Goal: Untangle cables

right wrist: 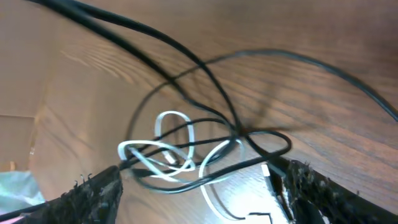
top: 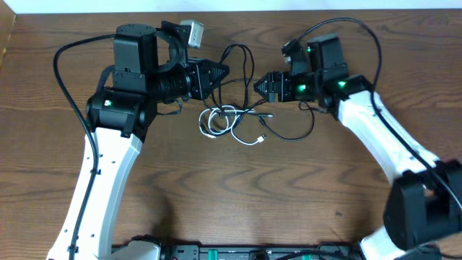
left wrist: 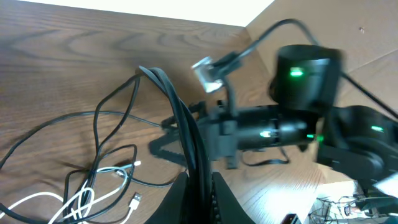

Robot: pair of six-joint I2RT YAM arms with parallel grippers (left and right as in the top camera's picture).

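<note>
Left fingers (top: pixel 215 73) clamped shut on thin black cable (left wrist: pixel 179 118), anchoring one strand clear of the knot. Right fingers (right wrist: pixel 99 190) wide open, empty, straddling the tangle with short white cable (top: pixel 216 121). Tangle sits mid brown wooden surface (top: pixel 325 188), nearer the far edge. Looks lined up for a counter-pull.

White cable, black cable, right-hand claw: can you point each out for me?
white cable (top: pixel 208 131), overhead view, lower left of its coil.
black cable (top: pixel 297 138), overhead view, bottom of its wide right loop.
right gripper (top: pixel 260 87), overhead view, midway between its open fingertips.
</note>
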